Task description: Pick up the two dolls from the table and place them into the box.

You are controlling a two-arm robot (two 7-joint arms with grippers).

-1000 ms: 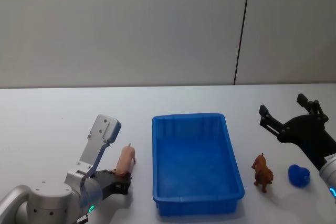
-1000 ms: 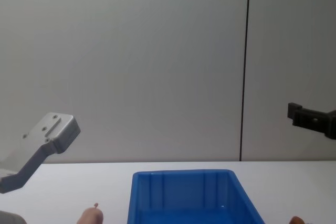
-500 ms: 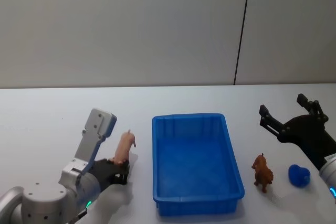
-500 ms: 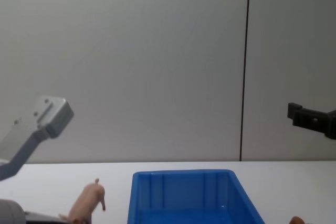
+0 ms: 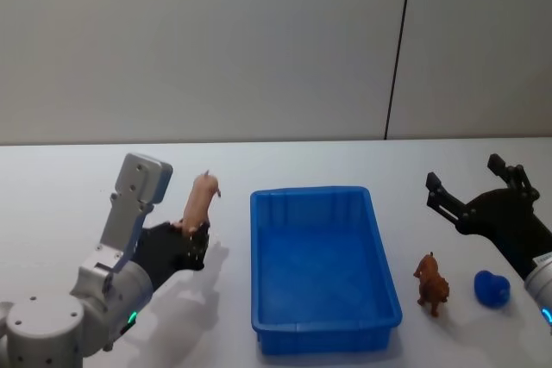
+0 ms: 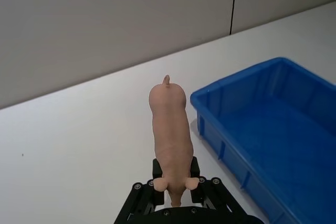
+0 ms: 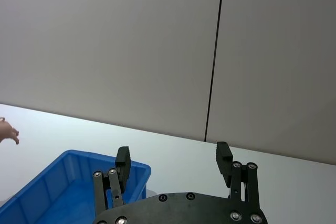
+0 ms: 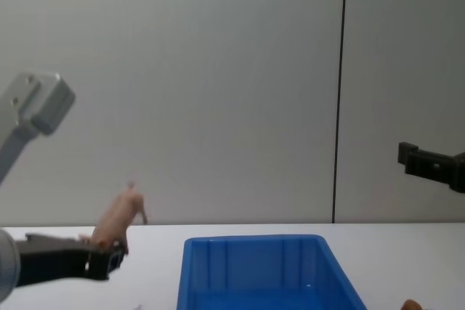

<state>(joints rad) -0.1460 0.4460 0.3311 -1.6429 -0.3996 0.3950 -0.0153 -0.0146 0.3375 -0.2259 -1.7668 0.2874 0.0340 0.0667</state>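
One pink doll [image 5: 200,202] is hanging left of the empty box [image 5: 310,192], clenched in the fingers of the left gripper [image 5: 191,237], while the brown doll [image 5: 430,283] is standing on the worktop [image 5: 69,178] near the right gripper [image 5: 463,174], its fingers spread.

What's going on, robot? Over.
Left hand shut on pink doll, off table beside box. Right hand open, near brown doll. Nothing blocks the box.

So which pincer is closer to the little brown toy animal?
Right. The right pincer hovers open close by the brown toy; the left pincer holds a pink doll across the blue box.
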